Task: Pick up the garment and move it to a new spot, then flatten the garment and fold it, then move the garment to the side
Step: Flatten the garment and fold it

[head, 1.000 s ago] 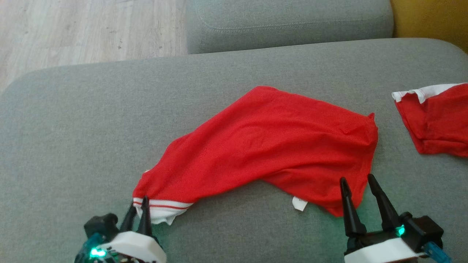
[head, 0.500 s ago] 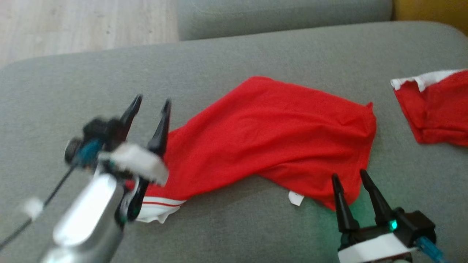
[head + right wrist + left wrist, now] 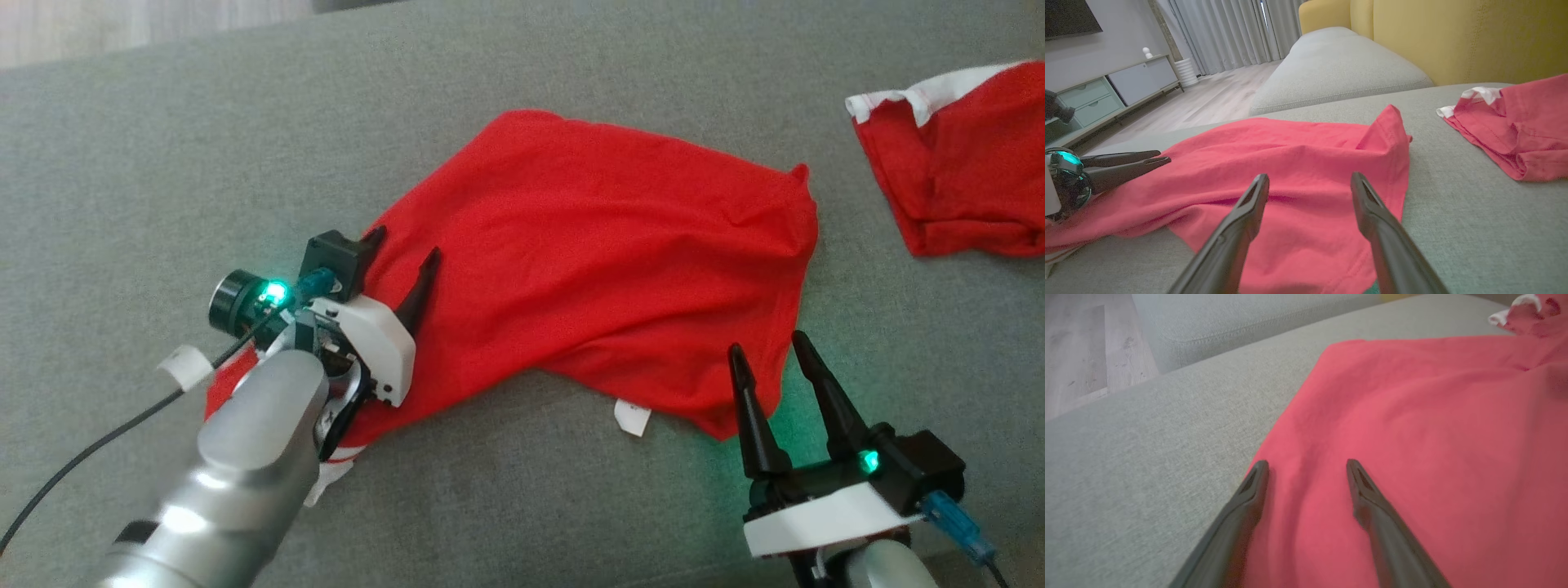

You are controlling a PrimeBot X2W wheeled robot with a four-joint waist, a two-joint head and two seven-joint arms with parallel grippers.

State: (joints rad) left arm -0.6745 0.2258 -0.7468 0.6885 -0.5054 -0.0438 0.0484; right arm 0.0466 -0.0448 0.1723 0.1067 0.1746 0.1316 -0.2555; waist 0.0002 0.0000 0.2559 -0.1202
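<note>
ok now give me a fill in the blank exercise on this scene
1. The garment spread across the grey cushion is ____ in colour.
2. The left end effector is over that garment with its jaws ____.
3. The second garment, by the right edge of the head view, has a ____ trim.
Missing words: red; open; white.

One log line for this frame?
left gripper: open, over garment | right gripper: open, at garment's near edge | garment: rumpled on cushion
</note>
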